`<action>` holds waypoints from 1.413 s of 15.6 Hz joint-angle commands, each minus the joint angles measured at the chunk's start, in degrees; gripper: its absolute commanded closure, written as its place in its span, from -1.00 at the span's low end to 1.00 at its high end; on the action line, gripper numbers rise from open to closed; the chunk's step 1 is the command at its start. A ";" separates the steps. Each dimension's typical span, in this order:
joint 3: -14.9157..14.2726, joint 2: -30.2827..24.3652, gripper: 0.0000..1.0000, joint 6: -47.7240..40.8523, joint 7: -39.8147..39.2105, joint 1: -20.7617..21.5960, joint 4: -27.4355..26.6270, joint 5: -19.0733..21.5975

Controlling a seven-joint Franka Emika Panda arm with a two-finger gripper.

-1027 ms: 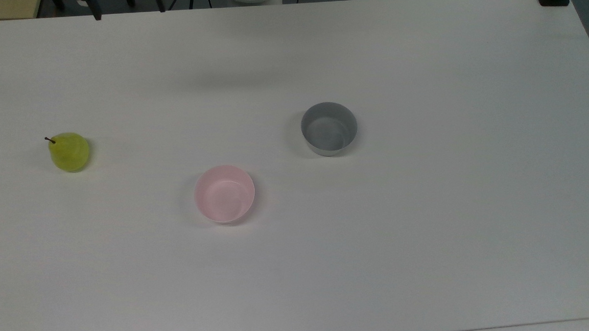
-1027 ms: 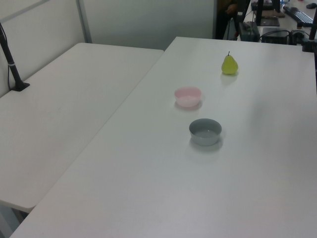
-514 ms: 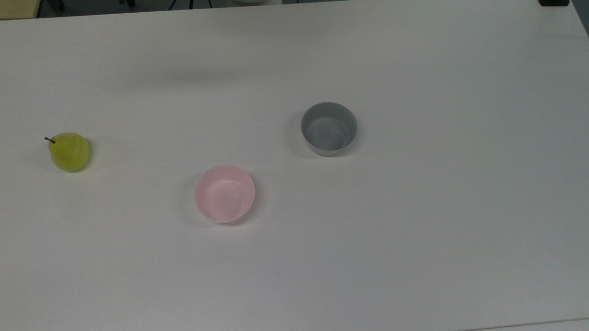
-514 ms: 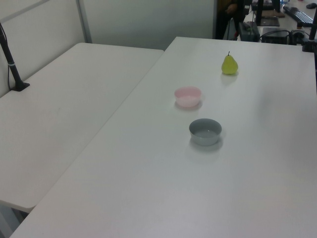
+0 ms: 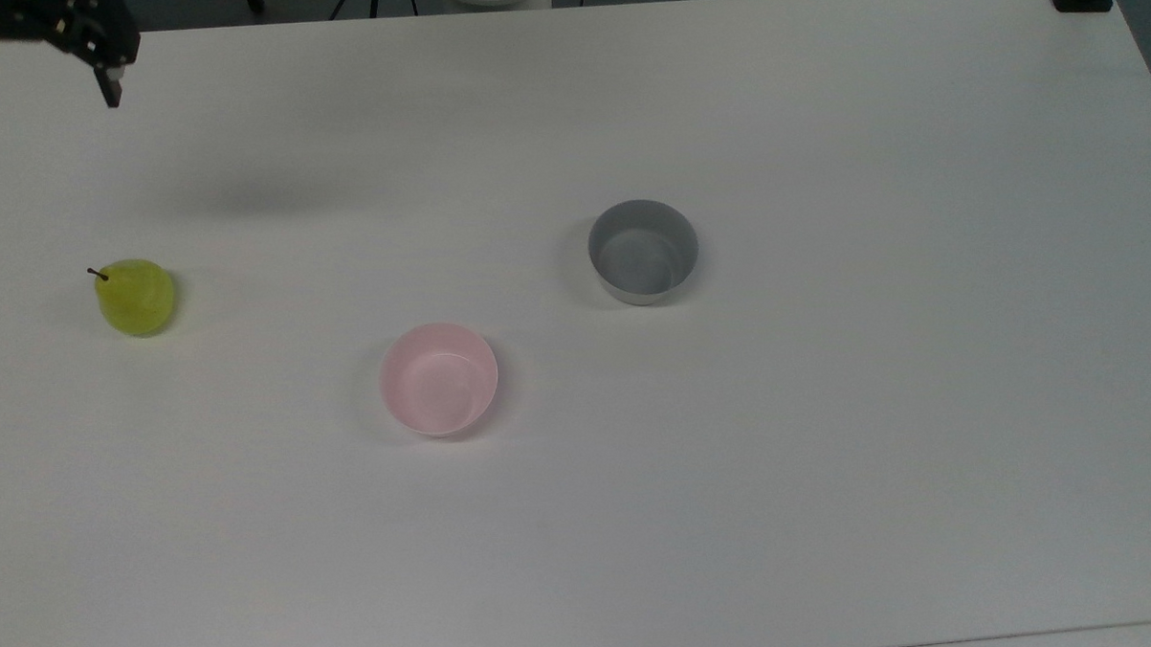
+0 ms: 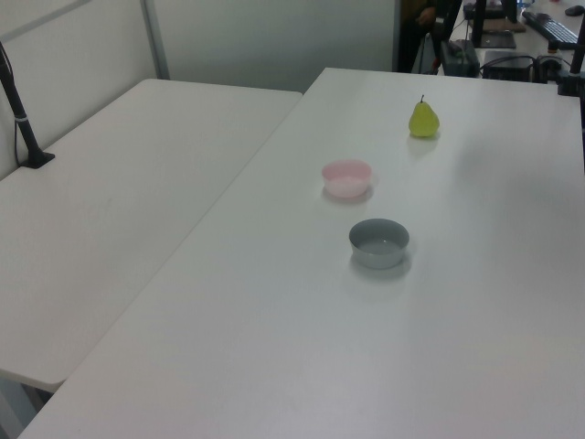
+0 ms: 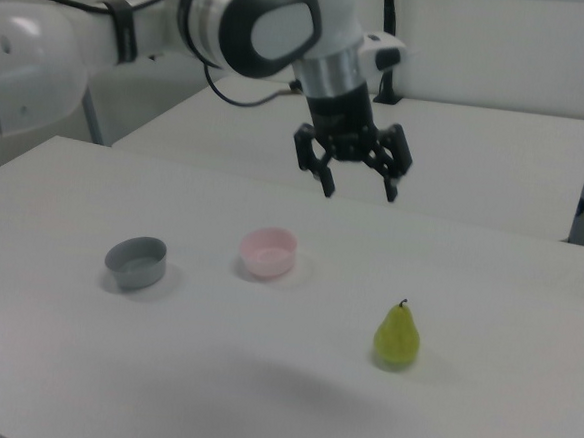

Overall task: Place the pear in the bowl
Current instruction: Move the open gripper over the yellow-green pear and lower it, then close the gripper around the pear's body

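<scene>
White table [image 5: 830,497] carried everything, and no writing was readable. On it the pear [image 5: 135,297] stood upright at the top view's left, well apart from the pink bowl [image 5: 439,378]; a grey bowl [image 5: 643,251] sat beyond. High above, the gripper [image 7: 359,191] hung with fingers spread wide, holding nothing.

I'm working in a lab or office. White tables [image 6: 137,201] stand together, and a keyboard [image 6: 554,29] sits at one o'clock.
</scene>
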 commanded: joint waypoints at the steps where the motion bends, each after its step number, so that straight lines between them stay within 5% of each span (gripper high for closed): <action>1: -0.11 3.80 -0.94 0.77 -1.49 -2.01 1.23 -1.32; 11: 0.07 12.68 -1.00 11.03 5.81 -2.63 -2.89 0.70; 22: 0.07 16.54 -1.00 17.11 6.07 -2.63 -6.60 -0.17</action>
